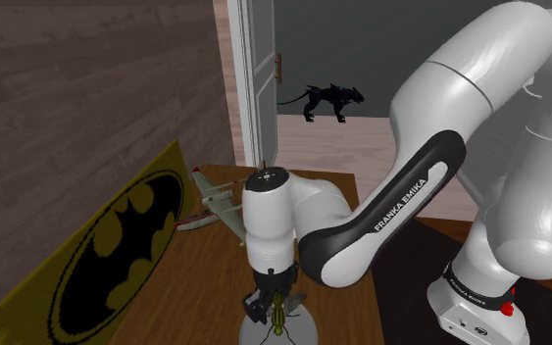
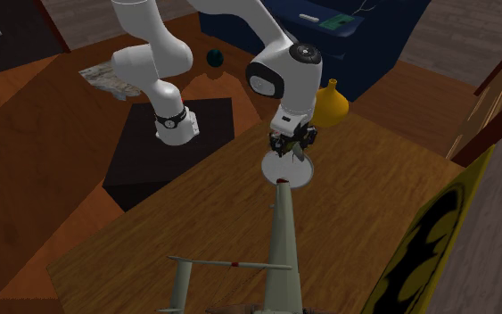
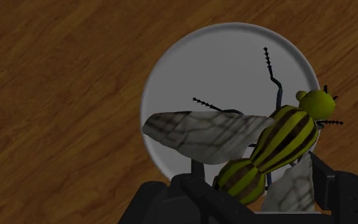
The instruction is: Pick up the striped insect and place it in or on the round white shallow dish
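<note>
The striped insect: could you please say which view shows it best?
The wrist view: the insect shows stripes, wings and legs over the dish. The shoulder view gives a sliver; the second exterior view, hardly anything.

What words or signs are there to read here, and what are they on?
"FRANKA EMIKA": white letters on the black part of the arm.
Tiny print low on the arm's base: too small to read.
Yellow poster: no words, just a black bat sign.
</note>
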Action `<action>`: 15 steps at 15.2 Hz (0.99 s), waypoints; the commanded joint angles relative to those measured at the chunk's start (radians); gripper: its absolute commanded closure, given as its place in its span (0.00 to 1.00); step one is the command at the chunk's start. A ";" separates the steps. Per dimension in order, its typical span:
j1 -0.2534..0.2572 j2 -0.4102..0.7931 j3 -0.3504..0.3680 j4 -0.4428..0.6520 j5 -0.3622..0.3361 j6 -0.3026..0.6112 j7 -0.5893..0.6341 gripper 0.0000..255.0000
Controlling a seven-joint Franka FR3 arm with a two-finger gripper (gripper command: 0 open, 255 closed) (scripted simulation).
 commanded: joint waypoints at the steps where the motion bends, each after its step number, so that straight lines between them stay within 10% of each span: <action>1: 0.005 0.027 -0.003 -0.005 -0.024 0.027 0.019 1.00; 15: 0.041 0.153 -0.050 -0.022 -0.147 0.147 0.098 1.00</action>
